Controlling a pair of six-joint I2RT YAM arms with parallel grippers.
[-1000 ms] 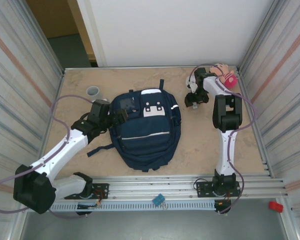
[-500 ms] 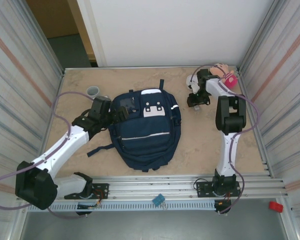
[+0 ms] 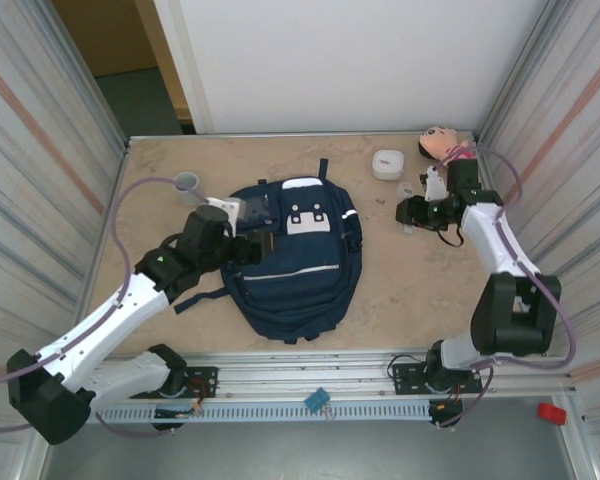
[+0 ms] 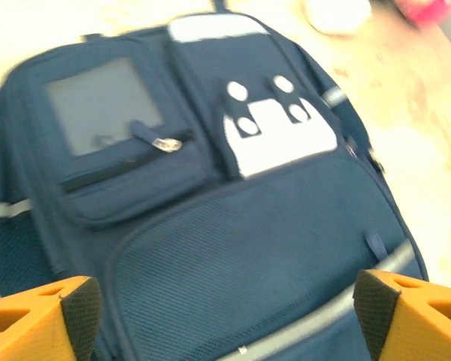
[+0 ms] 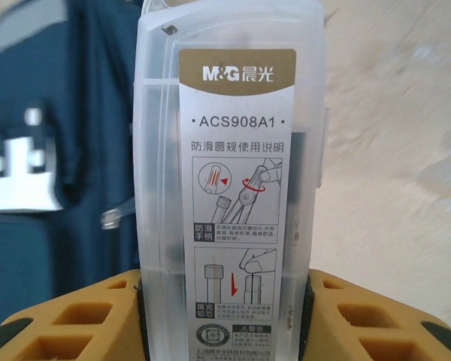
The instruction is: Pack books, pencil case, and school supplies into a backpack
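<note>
1. Right tool (image 5: pixel 225 304) is clamped around the middle of a translucent hard-plastic supplies box (image 5: pixel 225 150) with a white-and-tan printed label. The box lies across the jaws, with an end free on either side of them.
2. The box is carried over the tan desk (image 3: pixel 400 280), to the right of the large navy fabric backpack (image 3: pixel 295 265) and apart from it.
3. Handling, my judgement: light, stiff, smooth-walled, so probably slippery. The thin shell could flex or crack under a hard squeeze. The present hold across the narrow width looks sound, but the free ends may pivot.
4. Left tool (image 4: pixel 225 316) is spread wide and carrying nothing, hovering over the backpack's front panel.
5. The backpack lies flat, front up, mid-desk. It is soft and floppy, so any mouth will likely sag shut unless held. The small pocket's zip looks closed; I cannot tell about the main compartment.
6. Bystanders: white rounded square box (image 3: pixel 386 163), pink plush toy (image 3: pixel 442 146), grey cup (image 3: pixel 186 182).
</note>
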